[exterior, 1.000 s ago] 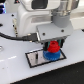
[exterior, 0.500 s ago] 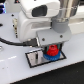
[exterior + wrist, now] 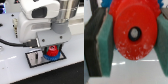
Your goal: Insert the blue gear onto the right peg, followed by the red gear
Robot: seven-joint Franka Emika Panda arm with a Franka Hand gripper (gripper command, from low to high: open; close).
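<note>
Red plastic fills most of the wrist view: the red gear (image 3: 133, 34) sits between the 2 teal finger pads (image 3: 106, 45) of the gripper (image 3: 132, 40), 1 pad pressed against each side of it. The jaws are spread only as wide as the gear and pinch it; its dark centre hole faces the camera, and pale specks mark its lower face.

In the exterior view the gripper (image 3: 51, 48) hangs in the middle of the frame with the red gear (image 3: 52, 50) at its tips, directly above the blue gear (image 3: 51, 55). The blue gear lies at the right end of the grey, black-framed plate (image 3: 39, 58), where the right peg would stand; the peg itself is hidden by the gears, so whether the red gear touches the blue one or rests just over it cannot be told at this blur.

The plate's left half is grey with a dark upright peg on it, and its black frame runs close around the blue gear on the right and lower sides. White table (image 3: 65, 72) lies open toward the lower left of the frame. The arm's white body (image 3: 42, 12) crowds the upper part, and a black cable (image 3: 11, 44) crosses the left edge.
</note>
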